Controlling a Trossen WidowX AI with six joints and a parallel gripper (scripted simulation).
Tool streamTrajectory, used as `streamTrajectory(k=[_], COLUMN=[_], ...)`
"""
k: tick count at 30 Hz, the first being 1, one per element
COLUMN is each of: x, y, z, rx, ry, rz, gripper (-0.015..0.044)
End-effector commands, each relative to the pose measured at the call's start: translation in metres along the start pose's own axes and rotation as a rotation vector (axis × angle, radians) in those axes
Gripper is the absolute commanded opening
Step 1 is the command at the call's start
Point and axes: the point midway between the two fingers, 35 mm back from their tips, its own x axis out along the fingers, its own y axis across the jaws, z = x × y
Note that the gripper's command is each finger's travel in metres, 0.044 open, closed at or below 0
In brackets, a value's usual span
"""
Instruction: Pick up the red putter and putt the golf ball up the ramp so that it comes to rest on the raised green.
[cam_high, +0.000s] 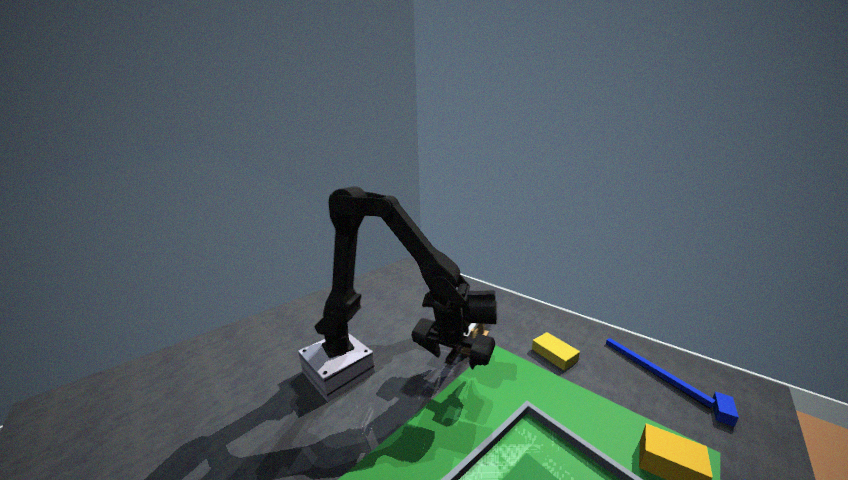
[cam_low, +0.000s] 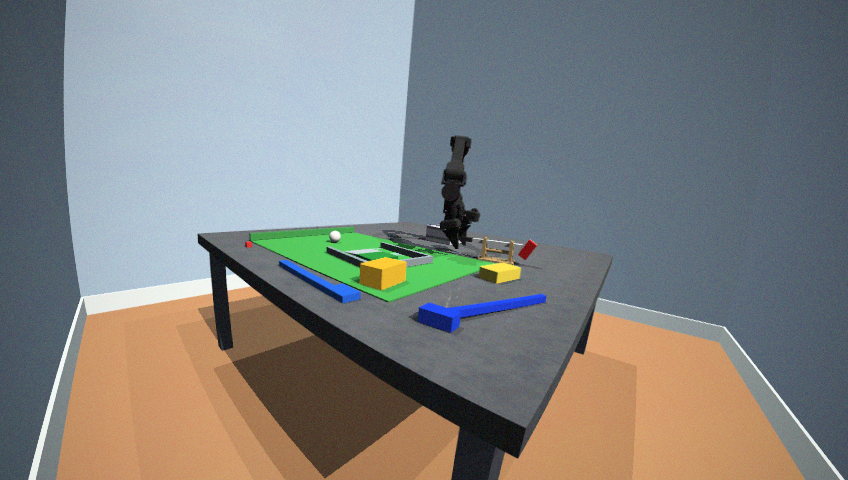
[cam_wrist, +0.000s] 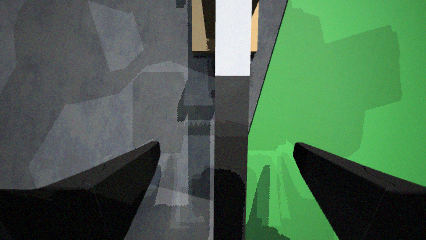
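The red putter (cam_low: 527, 249) (cam_wrist: 232, 40) rests on a wooden stand (cam_low: 511, 252) (cam_wrist: 198, 40), its red head beyond the stand and its dark grip reaching back toward the arm. My gripper (cam_high: 456, 359) (cam_low: 462, 242) (cam_wrist: 226, 148) is open, with the dark grip running between its spread fingers in the wrist view and neither finger touching it there. The white golf ball (cam_low: 335, 236) sits on the green mat (cam_low: 279, 248) near its far end. A grey-walled frame (cam_high: 527, 406) (cam_low: 419, 260) with green inside stands on the mat; its ramp cannot be made out clearly.
An orange block (cam_high: 675, 452) (cam_low: 383, 273) stands at the mat's corner. A yellow block (cam_high: 556, 350) (cam_low: 499, 273) lies near the stand, and a blue putter (cam_high: 660, 373) (cam_low: 499, 305) lies beyond it. A blue bar (cam_low: 315, 279) and a small red cube (cam_low: 248, 244) lie beside the mat.
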Motion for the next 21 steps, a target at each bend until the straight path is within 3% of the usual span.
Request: streamTrajectory(k=[1, 15, 21], x=[-0.0003, -0.0003, -0.0003], y=[-0.0002, -0.0002, -0.0002], z=[0.0001, 0.0001, 0.0001], rx=[0.0, 0.0, 0.0], ry=[0.0, 0.0, 0.0], rz=[-0.001, -0.001, -0.001], gripper=[0.0387, 0.002, 0.0])
